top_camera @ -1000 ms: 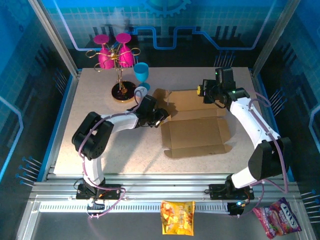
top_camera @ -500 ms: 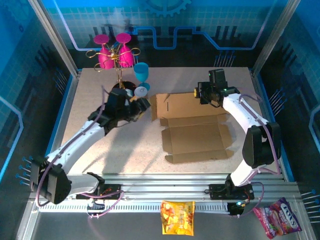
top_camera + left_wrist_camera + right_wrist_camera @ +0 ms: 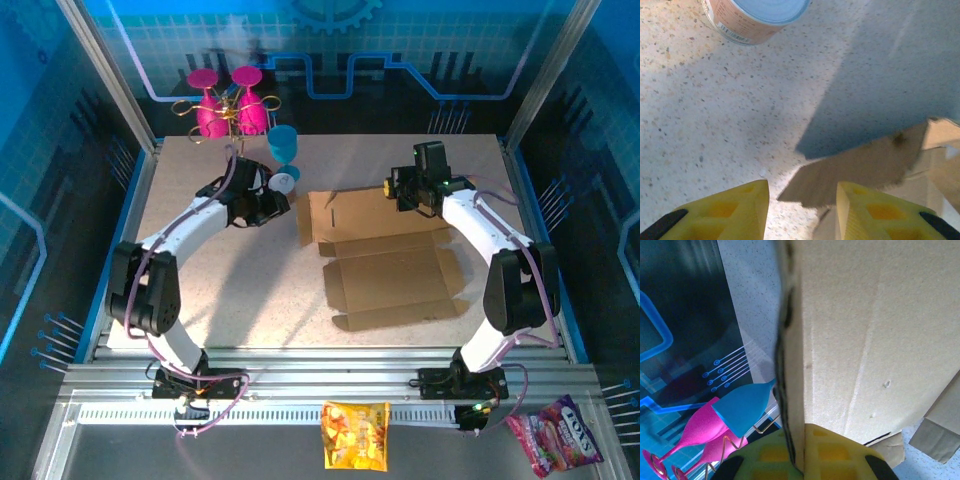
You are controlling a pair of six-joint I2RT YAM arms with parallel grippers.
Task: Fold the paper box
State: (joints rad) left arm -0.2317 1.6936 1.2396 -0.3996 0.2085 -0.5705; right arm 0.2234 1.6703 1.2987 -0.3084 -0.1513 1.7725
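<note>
The right hand is clenched on the far panel of the paper box, the cardboard's edge pinched between its yellow fingers in the wrist view. The brown mailer lies unfolded on the right half of the desk. Its long axis runs left to right across the robot's front, its base sheet is flat and its far panel is tipped up under that grip. The left hand hangs released just off the box's far-left corner, its fingers apart and holding nothing. A ragged flap corner shows just ahead of them in its wrist view, close but apparently not touching. That flap lies to the right of the left hand, making it the nearer hand for the box's left end, while the right hand already has the far panel near its middle. Whatever fold comes next looks likely to turn on the left hand closing that short gap rightward. Behind the left hand stand a blue-lidded tin, a blue goblet and pink glasses on a gold rack.
</note>
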